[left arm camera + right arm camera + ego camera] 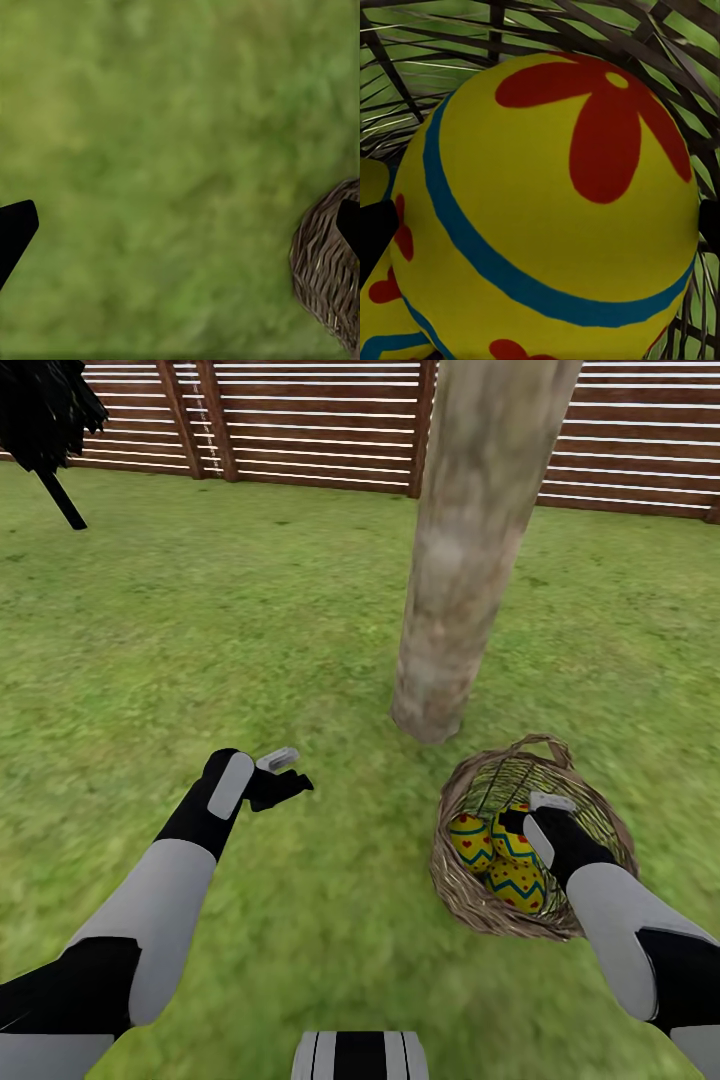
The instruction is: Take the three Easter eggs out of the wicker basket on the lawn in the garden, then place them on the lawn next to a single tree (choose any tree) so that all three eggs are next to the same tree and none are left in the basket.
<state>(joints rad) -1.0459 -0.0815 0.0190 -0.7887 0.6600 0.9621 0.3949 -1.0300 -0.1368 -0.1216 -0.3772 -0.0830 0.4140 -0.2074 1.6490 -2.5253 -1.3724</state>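
I have the right claw [522, 818] down inside the wicker basket [470, 895], fingers straddling one flower-painted Easter egg [547, 202]; whether they grip it I cannot tell. All three eggs lie in the basket, on the lawn [250, 620] just near-right of the tree [450, 610]. The woven rim could snag the wrist and tip the basket. The left claw [283, 774] hangs wide over grass.

A brown horizontal-slat wooden fence [320, 420] runs across from eleven to one o'clock. At ten o'clock, a small black-foliaged conifer [40, 405] leans on a thin dark trunk [62, 500] before the fence.
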